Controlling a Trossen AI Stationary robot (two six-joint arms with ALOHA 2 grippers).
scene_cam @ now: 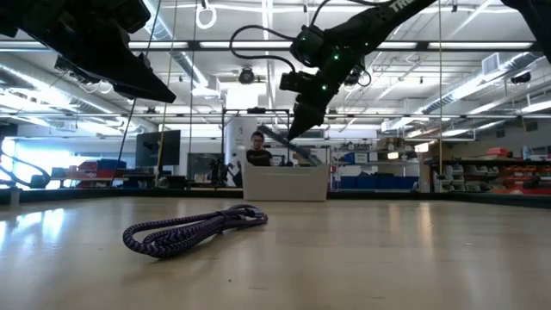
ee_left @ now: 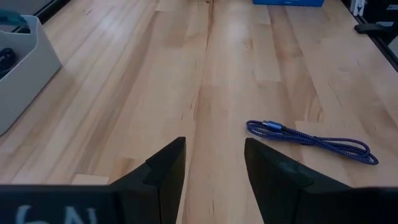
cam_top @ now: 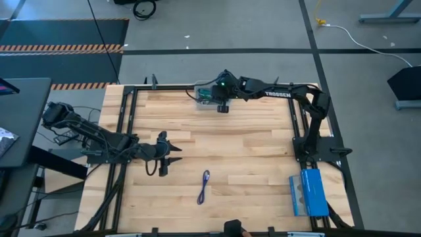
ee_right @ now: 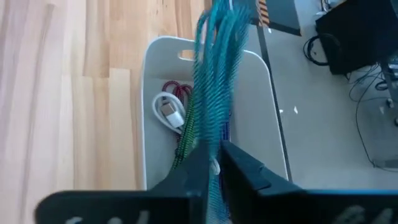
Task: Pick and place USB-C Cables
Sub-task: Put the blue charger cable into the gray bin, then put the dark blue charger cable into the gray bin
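A purple-blue USB-C cable (cam_top: 204, 186) (scene_cam: 194, 231) (ee_left: 311, 138) lies folded flat on the wooden table near its near edge. My left gripper (cam_top: 164, 157) (ee_left: 214, 142) hovers open left of it, above the table. My right gripper (cam_top: 222, 102) (scene_cam: 301, 116) (ee_right: 214, 149) is above the white bin (cam_top: 199, 92) (scene_cam: 284, 182) (ee_right: 261, 106) at the far edge, shut on a teal cable (ee_right: 214, 74). White (ee_right: 169, 109), magenta (ee_right: 177, 88) and green (ee_right: 185, 134) cables lie in the bin. My right gripper pinches the teal cable bundle (ee_right: 213, 134) between its two fingers, coming from above. The folded strands run on past the fingertips over the bin. In the low view the bundle (scene_cam: 288, 142) hangs slanting below the fingers, with its lower end behind the bin's wall.
A blue box (cam_top: 308, 192) lies at the table's right near corner. Black frame rails run along the table's left, right and far edges. A person shows in the room behind the bin (scene_cam: 256, 148). Bare wood lies between the bin and the purple-blue cable.
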